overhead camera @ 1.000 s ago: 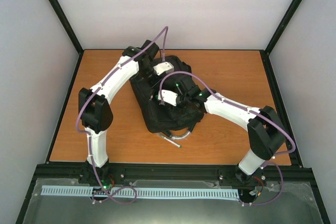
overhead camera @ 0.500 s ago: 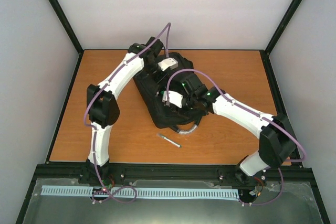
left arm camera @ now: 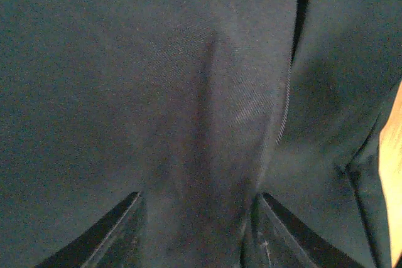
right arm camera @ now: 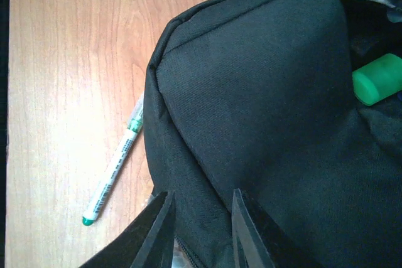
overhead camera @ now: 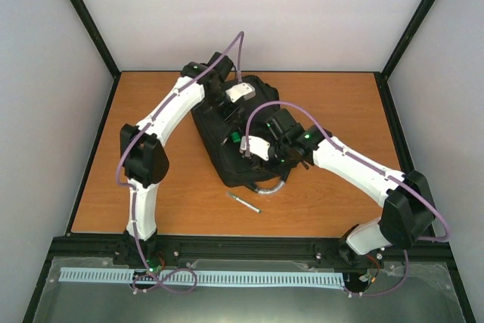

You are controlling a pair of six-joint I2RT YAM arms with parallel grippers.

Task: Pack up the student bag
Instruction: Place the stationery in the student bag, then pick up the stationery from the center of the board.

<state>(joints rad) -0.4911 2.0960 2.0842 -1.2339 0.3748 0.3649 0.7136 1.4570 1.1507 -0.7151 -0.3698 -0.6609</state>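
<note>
Packing looks partly done. The left gripper point(left arm camera: 198, 202) has its jaws apart over a raised fold of the large black soft fabric student bag point(overhead camera: 219, 158), which lies directly beneath it on the orange wooden worktop point(overhead camera: 340, 96). A green plastic object point(right arm camera: 377, 78) shows inside the bag's opening. The right gripper point(right arm camera: 202, 194) is over the bag's corner, jaws narrowly parted; whether they pinch fabric is unclear. Beside it a white green-capped marker point(right arm camera: 116, 167) lies unpacked.
</note>
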